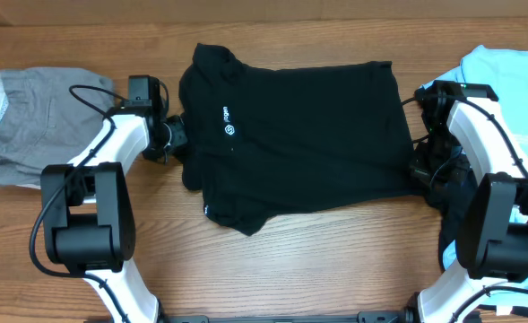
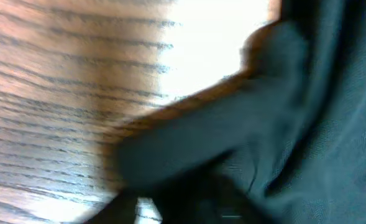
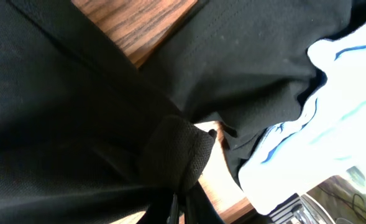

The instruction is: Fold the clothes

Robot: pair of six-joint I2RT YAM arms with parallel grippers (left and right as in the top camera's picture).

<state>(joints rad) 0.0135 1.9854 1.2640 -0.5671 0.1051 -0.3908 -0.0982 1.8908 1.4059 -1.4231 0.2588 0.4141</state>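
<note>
A black short-sleeved tee (image 1: pixel 308 135) with small white lettering lies spread across the middle of the table, its lower left part bunched. My left gripper (image 1: pixel 176 139) sits at the tee's left edge by the sleeve. The left wrist view is blurred, showing black cloth (image 2: pixel 307 124) over the wood, and the jaws cannot be made out there. My right gripper (image 1: pixel 422 166) is at the tee's right edge, shut on a pinched fold of black fabric (image 3: pixel 179 152). A light blue tee (image 1: pixel 506 81) lies under and beside the right arm.
A stack of grey folded garments (image 1: pixel 30 126) rests at the far left of the wooden table (image 1: pixel 317 260). The light blue tee (image 3: pixel 332 112) crowds the right gripper's side. Both arm bases stand along the front edge.
</note>
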